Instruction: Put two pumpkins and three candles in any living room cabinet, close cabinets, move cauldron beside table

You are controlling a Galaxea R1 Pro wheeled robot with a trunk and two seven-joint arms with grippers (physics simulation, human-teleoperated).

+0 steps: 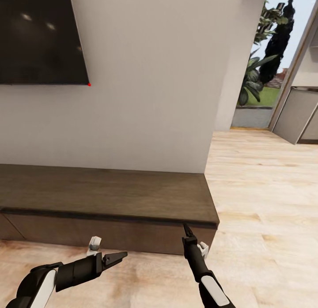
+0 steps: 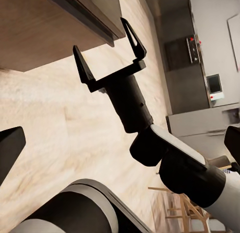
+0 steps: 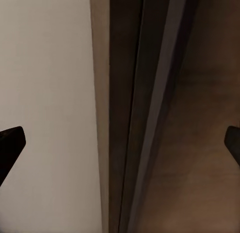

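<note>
The cabinet (image 1: 106, 193) is a long low dark-brown unit against the pale wall, and its fronts look shut in the head view. My right gripper (image 1: 186, 232) is open and holds nothing. It points at the dark lip under the cabinet top near the unit's right end. In the left wrist view the right gripper (image 2: 107, 50) has both fingers spread just off the cabinet edge (image 2: 75, 13). My left gripper (image 1: 115, 257) hangs low over the floor in front of the cabinet, open and empty. The pumpkins, candles, cauldron and table are out of view.
A dark TV screen (image 1: 39, 34) hangs on the wall above the cabinet. Light wood floor (image 1: 260, 189) stretches to the right toward a doorway with plants (image 1: 256, 74). Grey kitchen units (image 2: 200, 73) and a wooden chair (image 2: 185, 213) stand beyond the right arm.
</note>
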